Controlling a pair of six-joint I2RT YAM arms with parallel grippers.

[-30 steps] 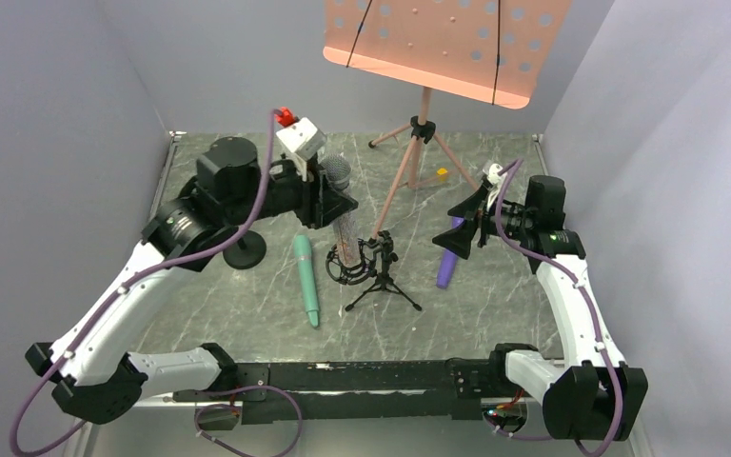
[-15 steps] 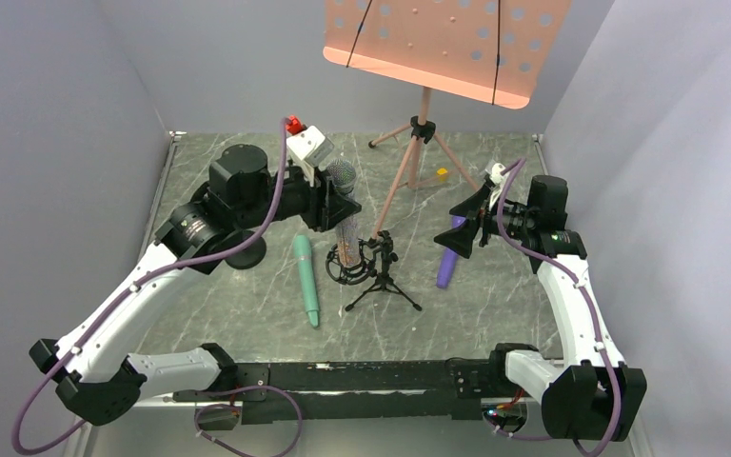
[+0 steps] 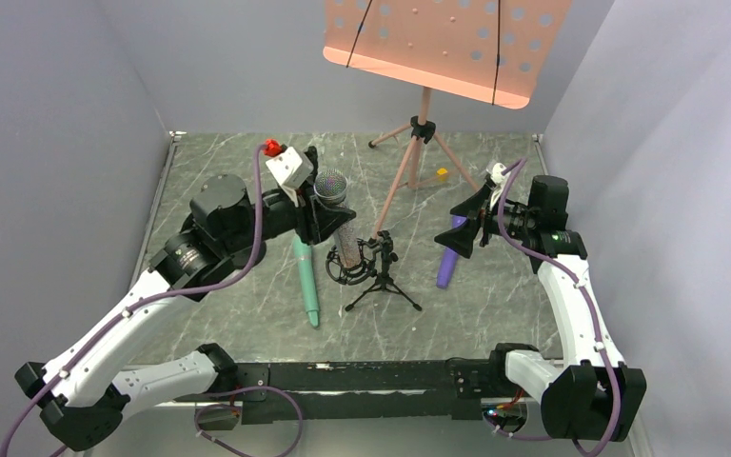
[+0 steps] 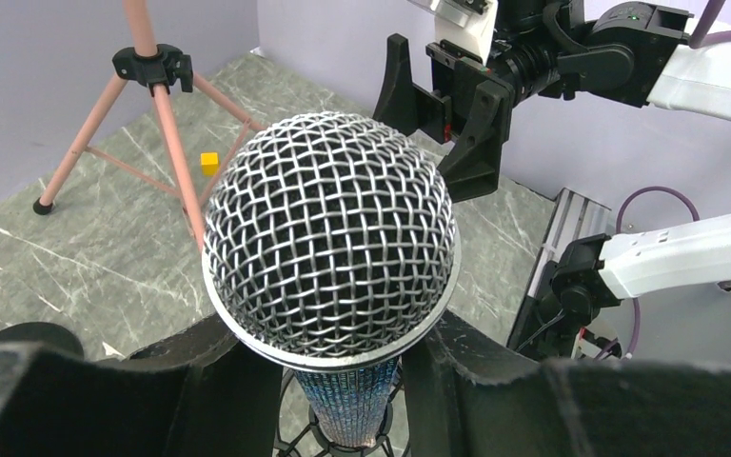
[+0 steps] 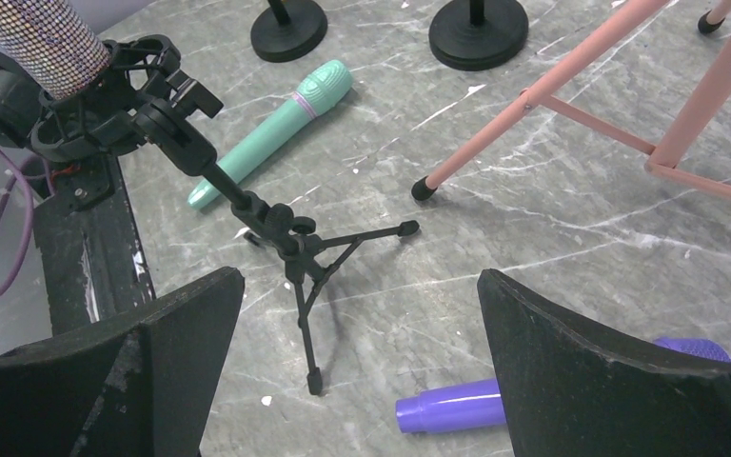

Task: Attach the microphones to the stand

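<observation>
We see the left gripper (image 3: 326, 217) clamped on the glittery microphone (image 4: 329, 243) just below its rounded steel-mesh head. The sparkling barrel stands nearly upright, head up, with its lower end in the black shock-mount ring of the small tripod stand (image 3: 381, 276). The smooth mint green microphone (image 3: 306, 279) lies flat on the marbled grey table (image 3: 495, 305), its textured head pointing away from the arm bases. The right gripper (image 3: 459, 228) hangs spread wide above the purple microphone (image 5: 452, 407), which also lies flat.

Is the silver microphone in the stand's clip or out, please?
In: the microphone stands with its end inside the clip, left gripper holding it.
</observation>
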